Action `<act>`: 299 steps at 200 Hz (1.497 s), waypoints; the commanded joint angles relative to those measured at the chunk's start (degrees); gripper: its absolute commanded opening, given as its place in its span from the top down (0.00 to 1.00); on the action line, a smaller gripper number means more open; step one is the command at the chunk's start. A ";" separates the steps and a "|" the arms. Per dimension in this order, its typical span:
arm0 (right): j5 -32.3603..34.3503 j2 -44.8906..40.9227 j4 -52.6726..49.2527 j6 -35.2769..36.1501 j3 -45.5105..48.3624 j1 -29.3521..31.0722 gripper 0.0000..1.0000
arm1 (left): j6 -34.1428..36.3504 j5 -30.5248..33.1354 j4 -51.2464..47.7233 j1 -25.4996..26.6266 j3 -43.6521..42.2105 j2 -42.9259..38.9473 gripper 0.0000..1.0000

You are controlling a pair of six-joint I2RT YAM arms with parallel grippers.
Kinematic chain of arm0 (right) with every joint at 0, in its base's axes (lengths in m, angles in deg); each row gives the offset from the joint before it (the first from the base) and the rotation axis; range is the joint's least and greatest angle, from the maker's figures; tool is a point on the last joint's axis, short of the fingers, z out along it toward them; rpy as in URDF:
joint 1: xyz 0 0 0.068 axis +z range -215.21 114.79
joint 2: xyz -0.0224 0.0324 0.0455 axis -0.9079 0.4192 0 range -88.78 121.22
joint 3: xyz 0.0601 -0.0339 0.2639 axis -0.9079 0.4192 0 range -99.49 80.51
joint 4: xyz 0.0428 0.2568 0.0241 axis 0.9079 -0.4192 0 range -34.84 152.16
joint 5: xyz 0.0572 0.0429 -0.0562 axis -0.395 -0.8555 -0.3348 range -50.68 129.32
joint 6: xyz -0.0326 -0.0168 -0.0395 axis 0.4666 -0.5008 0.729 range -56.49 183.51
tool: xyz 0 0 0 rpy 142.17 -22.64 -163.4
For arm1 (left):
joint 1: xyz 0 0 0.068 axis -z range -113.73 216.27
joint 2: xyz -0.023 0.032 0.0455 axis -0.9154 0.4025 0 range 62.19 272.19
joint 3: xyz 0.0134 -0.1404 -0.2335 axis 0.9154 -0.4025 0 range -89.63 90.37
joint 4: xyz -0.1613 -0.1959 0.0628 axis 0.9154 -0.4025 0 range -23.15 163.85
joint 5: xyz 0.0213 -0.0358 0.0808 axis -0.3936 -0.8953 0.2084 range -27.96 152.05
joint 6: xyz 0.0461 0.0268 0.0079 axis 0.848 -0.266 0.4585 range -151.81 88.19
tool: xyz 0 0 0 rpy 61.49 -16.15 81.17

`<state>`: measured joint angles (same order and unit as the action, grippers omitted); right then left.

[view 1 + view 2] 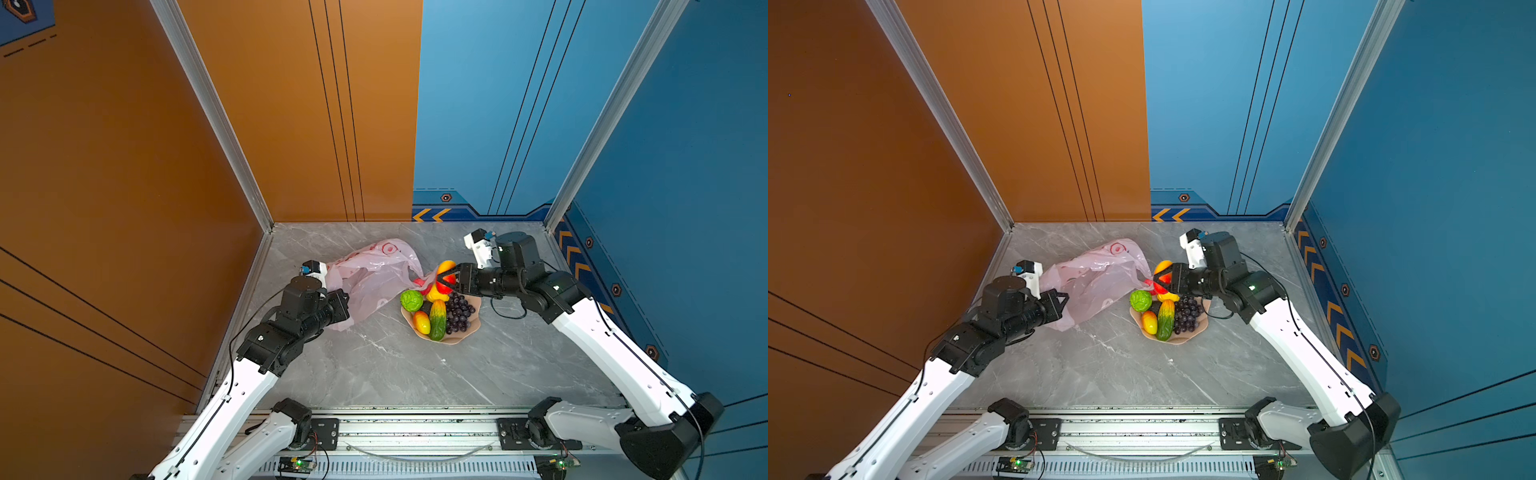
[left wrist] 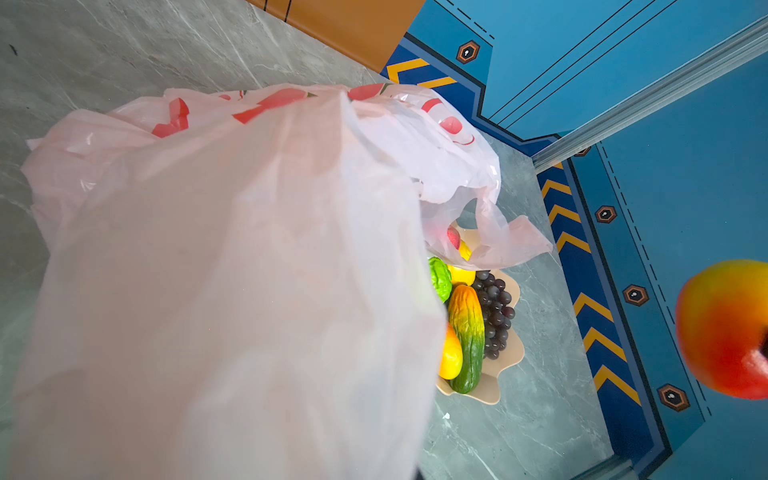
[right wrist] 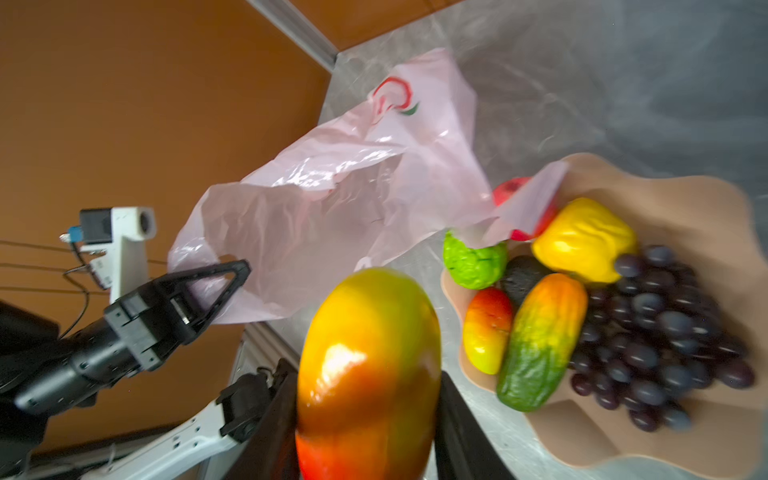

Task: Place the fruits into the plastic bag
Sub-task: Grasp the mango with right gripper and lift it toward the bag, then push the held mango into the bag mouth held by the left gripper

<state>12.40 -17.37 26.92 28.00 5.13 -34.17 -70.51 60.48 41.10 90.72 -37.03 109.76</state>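
The red-yellow mango [image 3: 370, 365] sits pinched between the fingers of my right gripper [image 1: 1160, 279], in the air by the peach bowl [image 1: 465, 332], near the plastic bag [image 1: 374, 274] whose edge my left gripper [image 3: 239, 270] clamps tight.

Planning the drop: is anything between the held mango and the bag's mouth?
Nothing visible does. The right gripper holds the mango near the plastic bag's open mouth, which the left gripper pinches; a loose handle drapes over the red apple.
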 commanded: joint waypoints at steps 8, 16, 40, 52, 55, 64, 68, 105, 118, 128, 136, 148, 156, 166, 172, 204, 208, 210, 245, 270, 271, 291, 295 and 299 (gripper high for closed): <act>-5.95 4.22 3.59 -1.93 -2.07 3.18 0.69 | -0.46 0.68 -0.11 0.52 0.58 -0.33 1.00; -6.65 5.51 4.24 -2.16 -2.24 4.17 0.69 | -0.41 0.61 -0.12 0.54 0.57 -0.32 1.00; -7.80 9.31 5.72 -2.92 -3.02 7.07 0.69 | -0.19 0.51 -0.12 0.58 0.65 -0.21 1.00; -8.51 11.34 6.55 -3.41 -3.48 8.41 0.69 | -0.14 0.44 -0.11 0.60 0.71 -0.12 1.00; -8.63 11.83 6.77 -3.57 -3.47 8.71 0.69 | -0.04 0.42 -0.12 0.60 0.68 -0.08 1.00; -9.13 13.39 7.24 -3.90 -3.80 10.34 0.69 | -0.01 0.27 -0.07 0.59 0.86 0.08 1.00; -9.32 14.08 7.42 -3.95 -4.13 10.91 0.69 | -0.02 0.20 -0.06 0.60 0.92 0.10 1.00; -11.80 20.49 10.80 -6.33 -6.03 13.15 0.70 | 0.22 -0.10 0.36 1.02 0.87 -0.39 1.00; -13.04 22.88 12.94 -7.95 -7.22 13.48 0.70 | 0.29 -0.45 0.58 1.30 0.64 -0.37 1.00; -13.72 24.91 14.31 -9.10 -8.57 13.78 0.70 | 0.29 -0.46 0.67 1.63 0.57 -0.38 1.00; -13.87 26.49 14.98 -9.91 -9.82 13.94 0.70 | 0.18 -0.46 0.84 1.98 0.30 -0.42 1.00; -13.87 29.03 15.12 -10.57 -12.04 14.29 0.71 | 0.03 -0.29 1.17 2.43 -0.05 -0.52 1.00; -13.84 30.78 15.11 -10.97 -13.43 14.37 0.71 | -0.10 -0.20 1.37 2.74 -0.15 -0.56 1.00; -13.61 32.81 15.12 -11.24 -15.07 14.44 0.72 | -0.16 0.02 1.59 3.18 -0.33 -0.55 1.00; -13.52 33.92 15.06 -11.49 -16.02 14.48 0.72 | -0.22 0.09 1.68 3.39 -0.47 -0.52 1.00; -11.91 39.53 15.06 -12.72 -20.83 14.49 0.72 | -1.02 0.33 2.67 4.76 -0.57 -0.19 1.00; -11.53 40.16 15.04 -12.89 -21.42 14.48 0.72 | -1.10 0.33 2.81 4.94 -0.58 -0.12 1.00; -11.32 40.48 15.03 -13.02 -21.62 14.48 0.72 | -1.16 0.33 2.85 4.98 -0.57 -0.11 1.00; -6.24 44.43 15.43 -14.88 -25.18 14.57 0.72 | -1.91 0.24 3.73 6.26 -0.14 0.62 1.00; -0.94 45.88 18.26 -16.90 -25.47 14.78 0.72 | -2.48 0.31 4.87 7.51 -0.31 1.50 1.00; -0.72 45.94 18.32 -16.98 -25.50 14.76 0.72 | -2.50 0.32 4.88 7.53 -0.35 1.57 1.00; 3.44 46.98 19.81 -18.06 -25.40 14.88 0.72 | -3.04 0.93 5.97 8.57 -0.78 1.98 1.00; 4.05 47.03 19.94 -18.15 -25.48 14.99 0.72 | -3.20 0.95 6.23 8.68 -0.97 2.00 1.00; 4.60 48.72 20.00 -18.30 -25.49 15.05 0.72 | -3.35 0.95 6.48 8.77 -1.05 2.03 1.00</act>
<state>10.15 28.82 44.10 11.96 -18.47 -19.74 -72.69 60.48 44.86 98.50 -37.05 111.60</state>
